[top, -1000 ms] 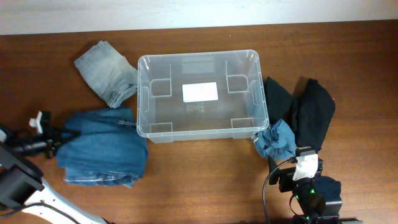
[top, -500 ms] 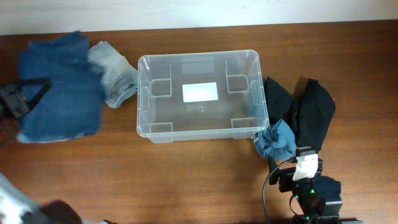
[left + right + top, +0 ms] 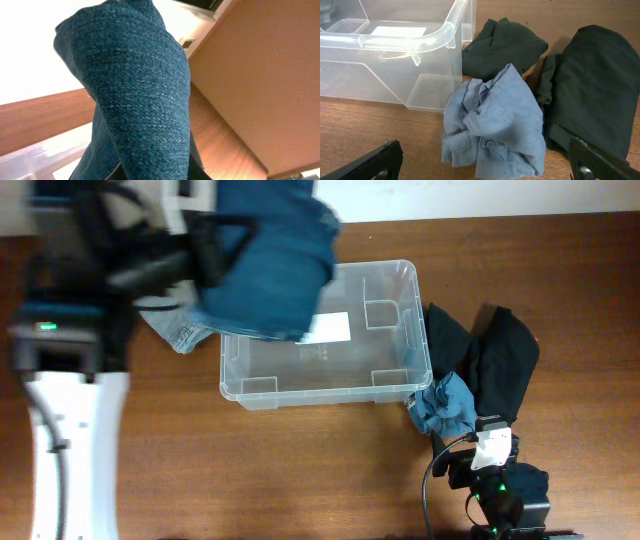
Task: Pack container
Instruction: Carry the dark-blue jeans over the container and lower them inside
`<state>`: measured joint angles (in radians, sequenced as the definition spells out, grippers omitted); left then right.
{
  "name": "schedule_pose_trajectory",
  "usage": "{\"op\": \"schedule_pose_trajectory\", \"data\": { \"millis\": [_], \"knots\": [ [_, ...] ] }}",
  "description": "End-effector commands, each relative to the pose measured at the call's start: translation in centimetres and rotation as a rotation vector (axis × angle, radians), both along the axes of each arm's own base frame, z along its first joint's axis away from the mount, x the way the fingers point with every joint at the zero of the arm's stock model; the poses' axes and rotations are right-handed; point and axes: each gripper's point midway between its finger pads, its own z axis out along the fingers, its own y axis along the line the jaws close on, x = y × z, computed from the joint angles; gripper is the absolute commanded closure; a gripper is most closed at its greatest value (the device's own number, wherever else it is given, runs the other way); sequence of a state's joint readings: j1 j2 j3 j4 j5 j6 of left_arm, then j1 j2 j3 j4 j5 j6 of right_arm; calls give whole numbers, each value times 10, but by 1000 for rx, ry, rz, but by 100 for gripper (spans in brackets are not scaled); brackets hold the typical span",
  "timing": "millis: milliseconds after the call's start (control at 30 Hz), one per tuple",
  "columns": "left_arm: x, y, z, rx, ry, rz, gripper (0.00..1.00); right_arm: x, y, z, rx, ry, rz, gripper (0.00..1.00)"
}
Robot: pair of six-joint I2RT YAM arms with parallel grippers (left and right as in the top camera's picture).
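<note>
The clear plastic container (image 3: pixel 330 393) stands mid-table, with a white label (image 3: pixel 335 327) on its base. My left gripper (image 3: pixel 207 248) is raised high and shut on a bundle of dark blue jeans (image 3: pixel 268 270). The jeans hang over the container's back left corner. In the left wrist view the jeans (image 3: pixel 140 100) fill the middle of the frame and hide the fingers. The container's rim (image 3: pixel 30 155) shows below them. My right gripper (image 3: pixel 487 165) is open and low over the table. A crumpled light blue shirt (image 3: pixel 495 120) lies beyond its fingers (image 3: pixel 375 162).
Light-wash jeans (image 3: pixel 178 332) lie left of the container, partly under my left arm. Two black garments (image 3: pixel 505 360) (image 3: pixel 448 338) lie to the container's right, behind the light blue shirt (image 3: pixel 445 405). They also show in the right wrist view (image 3: pixel 597 95) (image 3: pixel 502 42), beside the container's corner (image 3: pixel 445 35).
My left arm has lifted the dark blue jeans off the table at the left and swung them up and right over the container. The right arm has not moved.
</note>
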<state>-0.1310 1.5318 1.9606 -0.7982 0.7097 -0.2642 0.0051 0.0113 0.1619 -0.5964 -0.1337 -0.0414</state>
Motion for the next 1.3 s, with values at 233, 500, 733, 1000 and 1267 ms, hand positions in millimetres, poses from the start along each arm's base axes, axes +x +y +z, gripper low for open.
{"op": "schedule_pose_trajectory", "data": {
  "millis": [233,500,733,1000,1267],
  "knots": [
    [29,-119,-81,-3,310,197,100,0,1,-1,6,-1,5,2],
    [64,-139,-169,-52,605,341,100,0,1,-1,6,-1,5,1],
    [68,-159,-171,-84,583,371,99,0,1,-1,6,-1,5,2],
    [71,-121,-224,104,629,580,99,0,1,-1,6,-1,5,2],
    [78,-64,-296,321,759,687,100,0,1,-1,6,-1,5,2]
  ]
}}
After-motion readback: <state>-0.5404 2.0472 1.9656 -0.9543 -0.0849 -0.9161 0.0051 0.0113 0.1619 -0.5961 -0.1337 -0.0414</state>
